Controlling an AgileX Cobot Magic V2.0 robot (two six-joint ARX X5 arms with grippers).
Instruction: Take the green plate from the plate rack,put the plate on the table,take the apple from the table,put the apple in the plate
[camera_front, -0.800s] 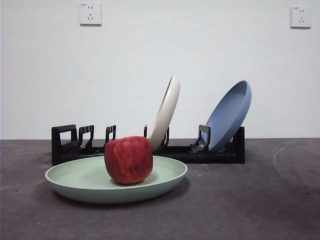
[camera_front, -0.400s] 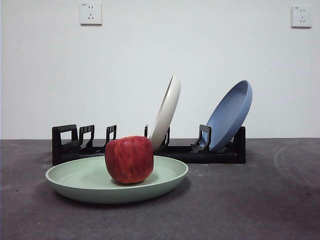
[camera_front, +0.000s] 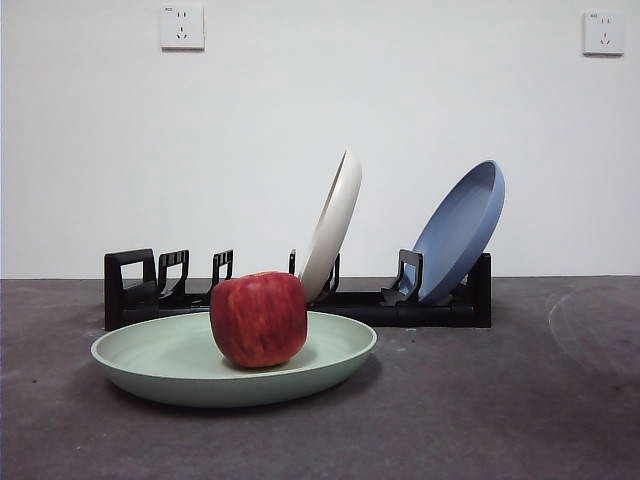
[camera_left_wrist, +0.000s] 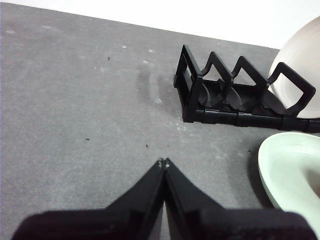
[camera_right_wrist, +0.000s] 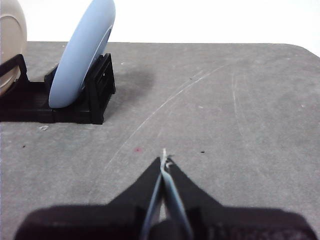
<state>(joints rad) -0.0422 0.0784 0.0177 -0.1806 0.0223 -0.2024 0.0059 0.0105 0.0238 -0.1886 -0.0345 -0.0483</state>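
Apple (camera_front: 258, 319) sits in green plate (camera_front: 160, 362); plate flat on table (camera_front: 480, 410), just in front of plate rack (camera_front: 140, 290).
Rack holds cream-white plate (camera_front: 333, 222) & blue plate (camera_front: 460, 230), both tilted in slots; left gripper (camera_left_wrist: 163, 163) above bare table near rack's handle end, jaws closed tip to tip, nothing held; right gripper (camera_right_wrist: 164, 159) near rack's blue-plate end, jaws pressed together, empty.

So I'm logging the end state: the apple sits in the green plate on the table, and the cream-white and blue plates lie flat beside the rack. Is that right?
Not quite. The apple does sit in the green plate on the table, but the cream-white plate and the blue plate stand tilted in the plate rack, not flat beside it. The front view shows this.
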